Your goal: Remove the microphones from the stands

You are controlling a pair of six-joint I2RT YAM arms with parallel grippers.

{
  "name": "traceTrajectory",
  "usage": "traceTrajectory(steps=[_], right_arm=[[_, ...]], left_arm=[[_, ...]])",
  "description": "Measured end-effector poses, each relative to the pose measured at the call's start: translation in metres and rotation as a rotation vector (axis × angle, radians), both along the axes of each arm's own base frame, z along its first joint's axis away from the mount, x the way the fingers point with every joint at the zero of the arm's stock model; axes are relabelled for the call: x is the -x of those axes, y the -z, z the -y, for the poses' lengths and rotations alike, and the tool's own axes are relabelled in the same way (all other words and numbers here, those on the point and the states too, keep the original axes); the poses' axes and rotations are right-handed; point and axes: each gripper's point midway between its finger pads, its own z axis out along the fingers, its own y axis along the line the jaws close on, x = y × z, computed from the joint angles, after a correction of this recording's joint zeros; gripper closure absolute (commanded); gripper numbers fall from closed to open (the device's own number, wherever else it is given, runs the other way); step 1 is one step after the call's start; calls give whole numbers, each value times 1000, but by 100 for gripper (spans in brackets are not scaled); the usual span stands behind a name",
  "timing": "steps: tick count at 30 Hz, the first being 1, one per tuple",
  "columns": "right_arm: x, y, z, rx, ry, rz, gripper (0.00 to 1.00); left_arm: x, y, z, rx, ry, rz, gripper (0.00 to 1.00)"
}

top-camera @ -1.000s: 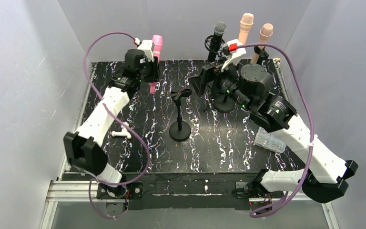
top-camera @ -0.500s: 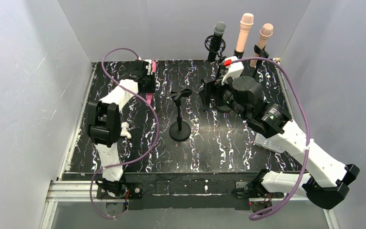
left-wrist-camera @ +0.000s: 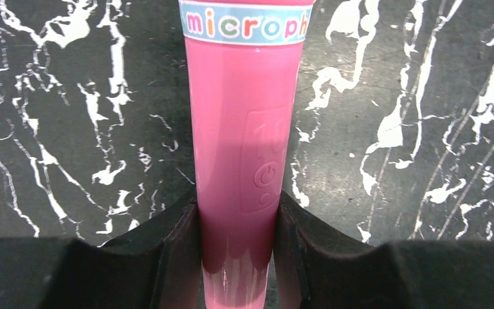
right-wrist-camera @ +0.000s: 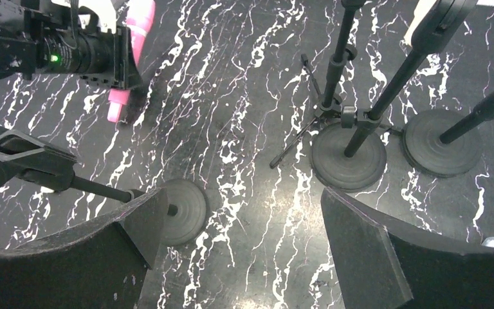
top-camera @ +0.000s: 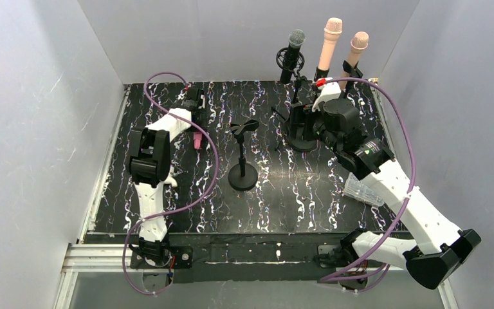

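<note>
My left gripper (top-camera: 195, 118) is shut on the pink toy microphone (top-camera: 197, 138) at the rear left of the table, well clear of the stand. In the left wrist view the fingers (left-wrist-camera: 173, 248) clamp the pink body (left-wrist-camera: 241, 129) just below its power button, low over the marbled table. The empty black stand (top-camera: 243, 158) is upright mid-table, its clip open. My right gripper (top-camera: 301, 121) is open and empty, hovering between that stand and the rear stands. The right wrist view shows the gripper (right-wrist-camera: 241, 238), the stand base (right-wrist-camera: 183, 209) and the pink microphone (right-wrist-camera: 117, 106).
Three more microphones sit on stands at the back: a black one (top-camera: 294, 46) and two peach ones (top-camera: 330, 37) (top-camera: 356, 50). Their round bases (right-wrist-camera: 348, 154) lie just beyond my right gripper. A clear plastic bag (top-camera: 364, 189) lies at the right. A small white object (top-camera: 169, 179) lies at the left.
My left arm has folded back and brought the pink microphone down from high up to low over the table's rear left. My right gripper has moved right, toward the rear stands.
</note>
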Motion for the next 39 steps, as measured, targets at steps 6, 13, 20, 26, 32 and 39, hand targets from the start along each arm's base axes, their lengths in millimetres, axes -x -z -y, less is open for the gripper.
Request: traceTrajectory(steps=[6,13,20,26,32,39], right_arm=[[-2,2,0,-28,-13,-14,2],[-1,0,-6,-59,-38,-23,2],[1,0,-9,-71,-55,-29,2],[2,-1,-11,-79,-63,-28,2],[2,-3,-14,-99,-72,-29,2],[3,-3,-14,-103,-73,-32,2]], left_arm=[[-5,5,-9,-50,-41,-18,77],[-10,5,-10,-54,-71,-40,56],[-11,5,-9,-47,-90,-50,50],[-10,5,-9,-44,-95,-54,48],[-8,4,-9,-48,-91,-63,33],[-9,-1,-6,-43,-48,-74,17]])
